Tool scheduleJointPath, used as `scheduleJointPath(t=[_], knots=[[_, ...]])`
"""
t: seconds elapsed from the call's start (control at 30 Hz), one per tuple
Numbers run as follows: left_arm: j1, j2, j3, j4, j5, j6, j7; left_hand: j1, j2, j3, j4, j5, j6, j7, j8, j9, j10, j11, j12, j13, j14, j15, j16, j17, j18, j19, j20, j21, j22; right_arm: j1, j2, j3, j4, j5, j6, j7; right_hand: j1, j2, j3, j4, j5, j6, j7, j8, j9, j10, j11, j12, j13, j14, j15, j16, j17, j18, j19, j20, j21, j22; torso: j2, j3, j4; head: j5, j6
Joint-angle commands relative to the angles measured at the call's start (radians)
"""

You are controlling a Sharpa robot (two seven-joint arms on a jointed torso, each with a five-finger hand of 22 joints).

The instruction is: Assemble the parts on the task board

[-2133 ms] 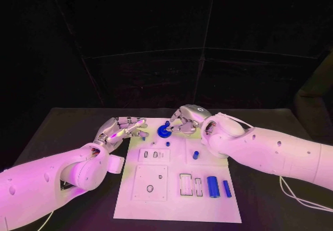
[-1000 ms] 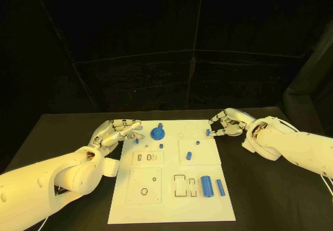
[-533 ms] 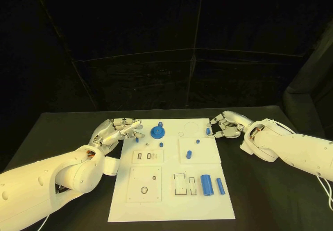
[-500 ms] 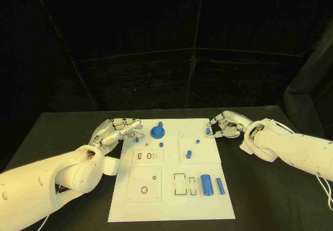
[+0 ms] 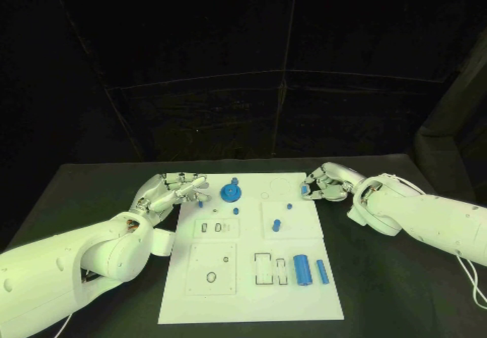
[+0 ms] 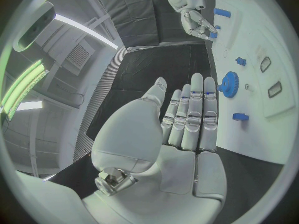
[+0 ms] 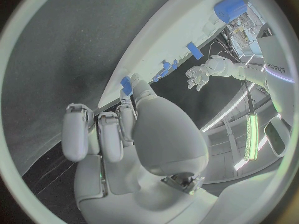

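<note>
The white task board [image 5: 254, 289] lies in the middle of the black table. A blue gear [image 5: 231, 191] stands near its far edge, also seen in the left wrist view as the gear [image 6: 229, 83]. My right hand [image 5: 326, 182] hovers at the board's far right edge and pinches a small blue part [image 5: 305, 189] between thumb and a finger; the part [image 7: 126, 84] shows at the fingertips. My left hand [image 5: 176, 190] hangs beside the board's far left corner, fingers straight and close together, holding nothing.
Small blue pegs [image 5: 236, 210] [image 5: 276, 225] stand on the board's middle. A thick blue cylinder [image 5: 301, 270] and a thin one [image 5: 321, 272] lie near its front right, beside two rectangular slots [image 5: 269, 270]. Black table [image 5: 406, 282] surrounds the board.
My right hand left the gear at the board's far middle and carried the small blue part to the far right edge, then edged slightly farther. The left hand has barely moved.
</note>
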Motion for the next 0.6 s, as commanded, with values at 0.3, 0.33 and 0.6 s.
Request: scheduleJointPath(t=[0.3,0.33,0.6], knots=[[0.001,0.0,0.0,-0.001,0.0,0.015,0.004,0.007,0.004,-0.001,-0.006,0.001,0.008,0.002,-0.006,0.0,0.008,-0.001,-0.006,-0.001,0.005,0.002,-0.005,0.002,0.014,0.006,0.0,-0.004,-0.002,0.0,0.005,0.0,-0.003,0.003,0.01,-0.001,0.003,0.012,0.022,-0.009,-0.011,0.029,-0.008,0.012,0.001,0.007,-0.016,0.006,-0.01,0.098,-0.013,0.006,0.229,-0.004,0.002,-0.01,0.005,0.004,0.0,0.0001,0.0003,-0.001,-0.002],[0.001,0.0,0.0,-0.001,0.0,0.015,0.003,0.007,0.004,-0.001,-0.006,0.001,0.008,0.002,-0.006,0.0,0.008,-0.001,-0.006,-0.001,0.005,0.002,-0.005,0.002,0.014,0.006,0.0,-0.004,-0.002,0.0,0.005,0.0,-0.003,0.003,0.004,0.001,0.004,0.014,0.027,-0.011,-0.012,0.037,-0.01,0.015,0.002,0.008,-0.018,0.008,-0.009,0.098,-0.015,0.006,0.23,-0.005,0.003,-0.011,0.006,0.006,0.0,0.0002,0.0002,0.0,-0.003],[0.001,-0.002,0.0,0.001,0.0,0.014,0.002,0.007,0.004,-0.001,-0.006,0.001,0.008,0.002,-0.006,0.0,0.008,-0.001,-0.006,-0.001,0.005,0.002,-0.005,0.002,0.014,0.006,0.0,-0.004,-0.002,0.0,-0.005,0.001,0.023,0.03,-0.081,0.012,0.005,0.033,0.067,-0.024,-0.024,0.077,-0.027,0.031,0.006,0.015,-0.032,0.016,-0.001,0.1,-0.027,0.009,0.237,-0.008,0.012,-0.022,0.014,0.022,-0.001,0.0002,-0.0006,0.0,-0.004]])
